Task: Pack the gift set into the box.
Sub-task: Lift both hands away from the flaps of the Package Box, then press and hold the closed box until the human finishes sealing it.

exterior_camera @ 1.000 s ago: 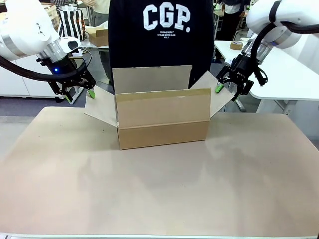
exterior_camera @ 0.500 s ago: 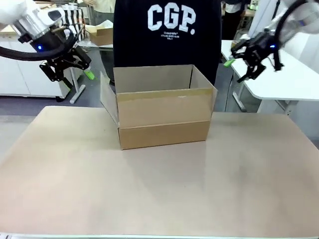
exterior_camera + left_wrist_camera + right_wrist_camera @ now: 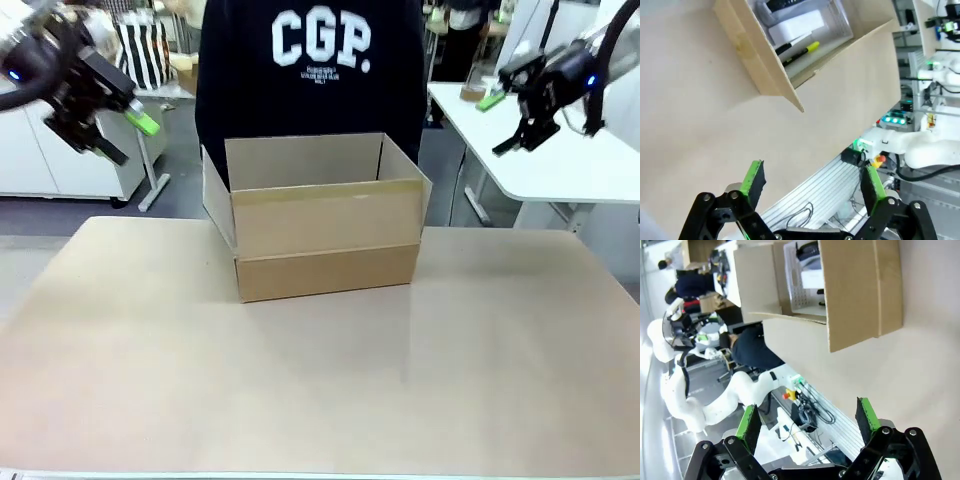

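Box (image 3: 325, 235) sits centred near the tabletop's (image 3: 320, 400) far edge, its 2 side flaps now upright rather than splayed. Left gripper (image 3: 122, 137) and right gripper (image 3: 498, 123) have both lifted higher and outward, jaws spread, empty. Inside lies a white tray (image 3: 840, 22) with what may be a pen.

You have bright, even indoor light, a soft sheen on the table (image 3: 430, 340), a faint shadow at the foot of the box (image 3: 325, 240), your left gripper (image 3: 125, 140) smeared by motion blur in the front view, wrist views bowed toward their edges
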